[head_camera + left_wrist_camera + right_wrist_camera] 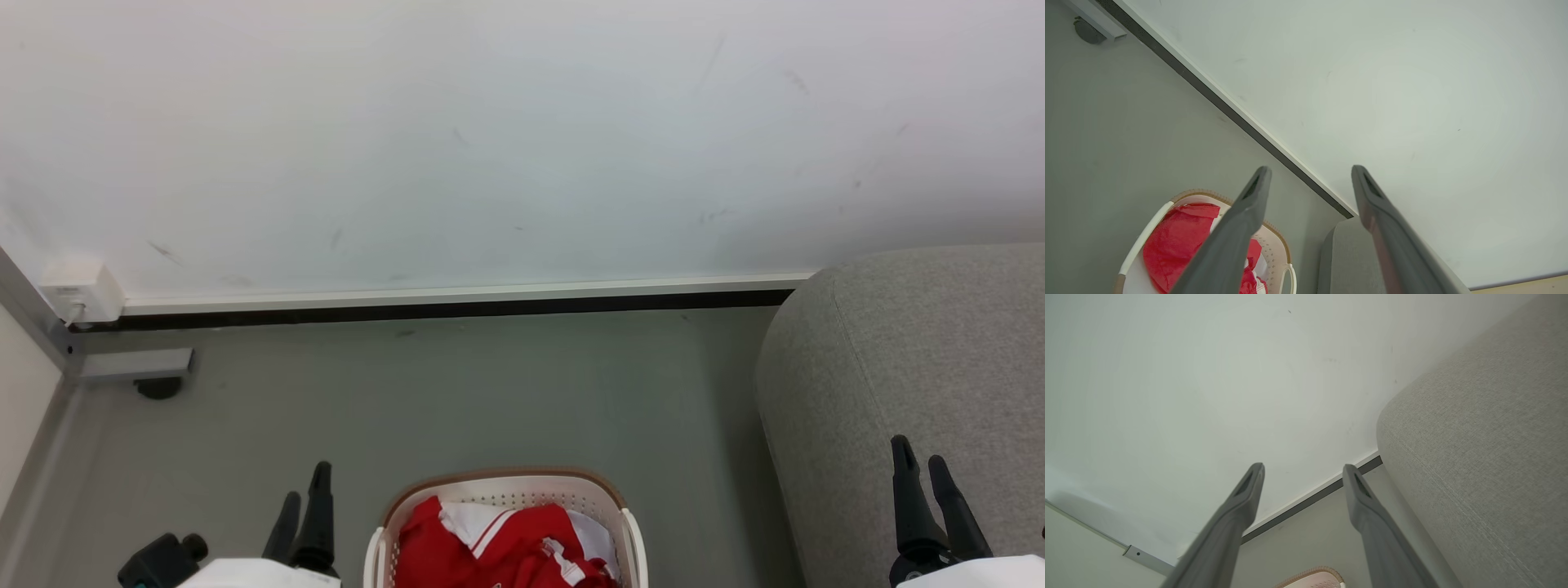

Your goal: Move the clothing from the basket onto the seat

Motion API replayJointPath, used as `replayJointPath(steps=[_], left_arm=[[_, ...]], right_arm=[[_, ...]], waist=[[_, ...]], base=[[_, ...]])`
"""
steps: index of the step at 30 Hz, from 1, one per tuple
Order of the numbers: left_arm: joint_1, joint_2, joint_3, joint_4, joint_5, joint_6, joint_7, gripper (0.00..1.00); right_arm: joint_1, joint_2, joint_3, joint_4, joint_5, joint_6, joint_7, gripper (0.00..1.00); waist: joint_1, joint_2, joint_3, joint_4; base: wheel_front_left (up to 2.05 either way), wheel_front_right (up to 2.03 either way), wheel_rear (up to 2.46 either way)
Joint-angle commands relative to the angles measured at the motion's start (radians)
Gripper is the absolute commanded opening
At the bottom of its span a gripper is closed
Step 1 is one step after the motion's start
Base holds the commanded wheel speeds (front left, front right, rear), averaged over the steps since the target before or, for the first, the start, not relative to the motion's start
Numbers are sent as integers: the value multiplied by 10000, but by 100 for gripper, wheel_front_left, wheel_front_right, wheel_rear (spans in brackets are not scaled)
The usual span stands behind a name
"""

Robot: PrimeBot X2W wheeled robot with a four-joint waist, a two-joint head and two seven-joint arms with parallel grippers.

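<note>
Red clothing with white trim lies bunched in the cream basket with a brown rim, on the floor at the bottom middle of the head view. The grey fabric seat stands to its right. My left gripper hangs open left of the basket, with nothing between its fingers. My right gripper is open over the seat's front part, also holding nothing. The left wrist view has the clothing, the basket and the seat's corner beyond my open left gripper. The right wrist view shows the seat and the basket's rim past my open right gripper.
A white wall with a dark baseboard runs behind the grey floor. A white socket box and a grey metal foot sit at the far left corner.
</note>
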Motion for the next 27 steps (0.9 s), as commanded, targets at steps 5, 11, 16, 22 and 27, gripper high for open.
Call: replayJointPath(steps=[5, 11, 16, 22, 27], left_arm=[[45, 91, -58, -189, 1093, 109, -228, 100], [137, 98, -89, -235, 2007, 211, -423, 100], [213, 103, -116, -194, 2627, 292, -579, 100], [270, 110, -181, -153, 3332, 386, -730, 100], [289, 115, -235, -123, 3855, 438, -873, 100]], right_arm=[[-100, -171, 131, -91, -905, -8, -241, 100], [-83, -220, 244, 9, -1686, -9, -434, 100], [-70, -246, 331, 90, -2269, -10, -581, 100], [-6, -243, 439, 161, -2933, -11, -750, 100], [-14, -251, 494, 219, -3412, -11, -887, 100]], waist=[[0, 0, -13, 29], [0, 0, -26, 50], [0, 0, -42, 54], [0, 0, -59, 63], [0, 0, -61, 80]], base=[[0, 0, 0], [0, 0, 0], [0, 0, 0], [0, 0, 0], [0, 0, 0]])
